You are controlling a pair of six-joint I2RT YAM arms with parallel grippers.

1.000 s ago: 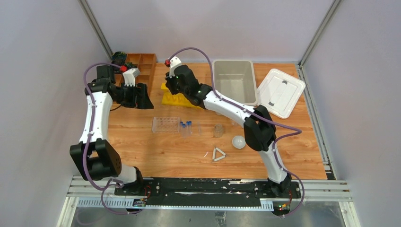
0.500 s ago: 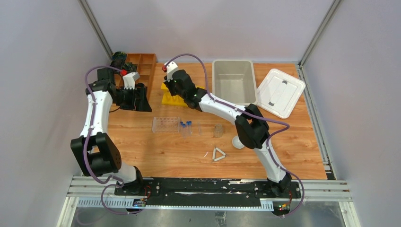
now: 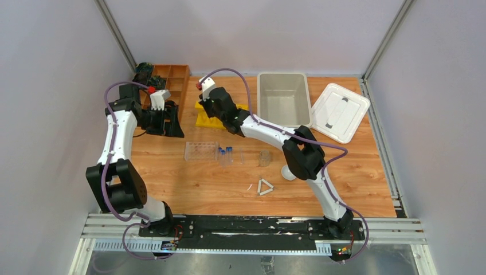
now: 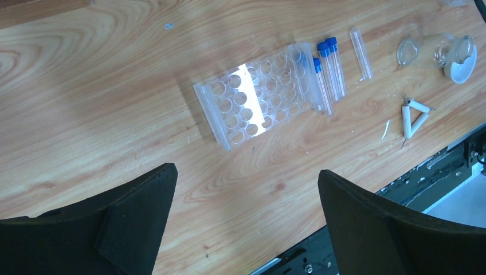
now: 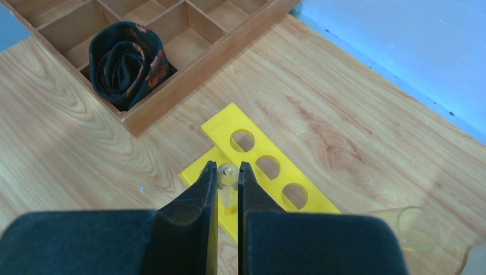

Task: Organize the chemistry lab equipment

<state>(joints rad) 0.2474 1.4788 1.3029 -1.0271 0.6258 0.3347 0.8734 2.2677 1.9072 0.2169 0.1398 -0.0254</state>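
R gripper (image 5: 227, 171) is pinching a clear tube (image 5: 227, 186) upright over the yellow rack (image 5: 269, 166); L gripper (image 4: 245, 173) is hanging wide open above the clear rack (image 4: 252, 100).

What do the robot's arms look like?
The left arm and right arm have white tube links and chunky black joints. A purple cable loops along each. Each wrist carries a small white box with a red bit. The left gripper and right gripper have thick black fingers.

The top camera looks steeply down over the whole wooden table (image 3: 200, 189), sharing the clear plastic tube rack (image 3: 202, 150) with the left wrist's high view; the right wrist looks closely onto the yellow holed block (image 5: 255, 153)
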